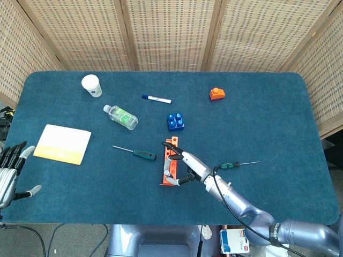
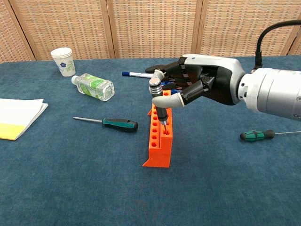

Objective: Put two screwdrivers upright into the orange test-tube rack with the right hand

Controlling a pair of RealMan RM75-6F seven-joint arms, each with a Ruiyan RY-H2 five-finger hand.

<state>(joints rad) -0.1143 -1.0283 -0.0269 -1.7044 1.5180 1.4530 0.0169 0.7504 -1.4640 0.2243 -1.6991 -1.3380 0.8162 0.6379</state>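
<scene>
Chest view: right hand (image 2: pixel 188 87) fingers (image 2: pixel 170 100) around screwdriver (image 2: pixel 157 101) in rack (image 2: pixel 159 136).

The left robot hand (image 1: pixel 9 172) is cut off by the left edge of the head view. In the chest view, the tip of the screwdriver (image 2: pixel 157 96) is hidden inside a hole of the orange rack (image 2: pixel 160 136), and the right robot hand (image 2: pixel 188 87) grips its handle. The blue block (image 2: pixel 173 90) is mostly hidden behind that hand. The notepad (image 2: pixel 16 117) is cut by the left edge.
</scene>
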